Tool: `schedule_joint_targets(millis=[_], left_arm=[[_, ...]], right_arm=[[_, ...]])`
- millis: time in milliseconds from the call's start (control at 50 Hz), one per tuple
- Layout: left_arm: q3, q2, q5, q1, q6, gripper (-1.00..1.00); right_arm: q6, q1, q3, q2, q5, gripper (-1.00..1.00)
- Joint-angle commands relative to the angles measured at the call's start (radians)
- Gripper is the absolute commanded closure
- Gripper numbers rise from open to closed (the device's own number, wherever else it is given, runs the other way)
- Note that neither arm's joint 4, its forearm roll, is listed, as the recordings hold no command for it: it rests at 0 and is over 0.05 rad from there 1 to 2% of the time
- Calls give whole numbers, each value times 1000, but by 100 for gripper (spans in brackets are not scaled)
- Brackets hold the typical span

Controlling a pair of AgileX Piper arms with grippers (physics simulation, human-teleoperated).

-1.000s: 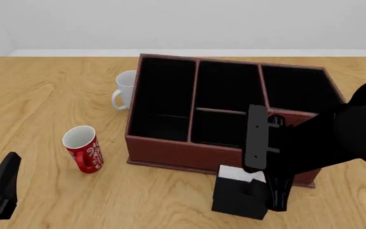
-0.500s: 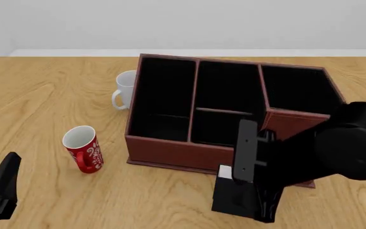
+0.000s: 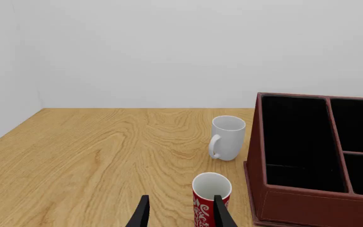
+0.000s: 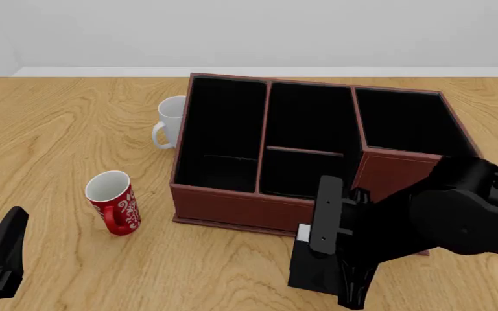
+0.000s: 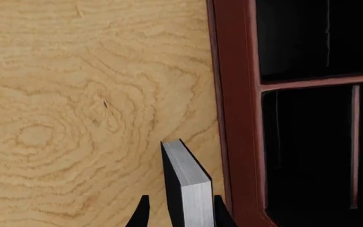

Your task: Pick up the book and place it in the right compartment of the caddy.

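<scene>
Wooden table point(image 4: 59, 129), one. One caddy point(image 4: 231, 207), four black-lined sections, the right compartment point(image 4: 401, 123) tallest-walled. Right arm point(image 4: 456, 223) now lower than half a second ago, covering more of the single book point(image 5: 191, 182), upright on the table just in front of the caddy's wall. Right gripper point(image 5: 180, 215): fingers either side of the book, contact unclear. Left gripper point(image 3: 180, 215): narrowly parted, holding nothing. Two mugs: red mug point(image 4: 113, 202), white mug point(image 4: 169, 122).

The caddy point(image 4: 258, 210) sat mid-counter point(image 4: 59, 142). Left of it stood two mugs, one point(image 4: 169, 122) beside its far corner, the other point(image 4: 113, 202) nearer. The book point(image 4: 314, 269) stood before the caddy's front wall, between the right pincer's point(image 5: 178, 213) fingers.
</scene>
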Motion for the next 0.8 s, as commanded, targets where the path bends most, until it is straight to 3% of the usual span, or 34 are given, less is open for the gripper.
schedule_joint_targets(millis=[20,320,340,380,460,500,560,600,800], left_arm=[[0,0,0,0,0,-100],[0,0,0,0,0,-100],[0,0,0,0,0,-100],[0,0,0,0,0,-100],[0,0,0,0,0,-100],[0,0,0,0,0,-100],[0,0,0,0,0,-100],[0,0,0,0,0,-100],[0,0,0,0,0,-100]], right_arm=[[2,-10,11,32,-26,-100],[-35,-60,3,97,-92,-100],[-46,-75,-1,105,-104,100],[-18,-53,13,99,-108,100],[-48,-63,19,89,-136,100],[-8,-28,24,71,-119,100],[-11,-29,27,67,-120,100],[-53,-70,15,83,-139,100],[-22,-39,63,7,-113,100]])
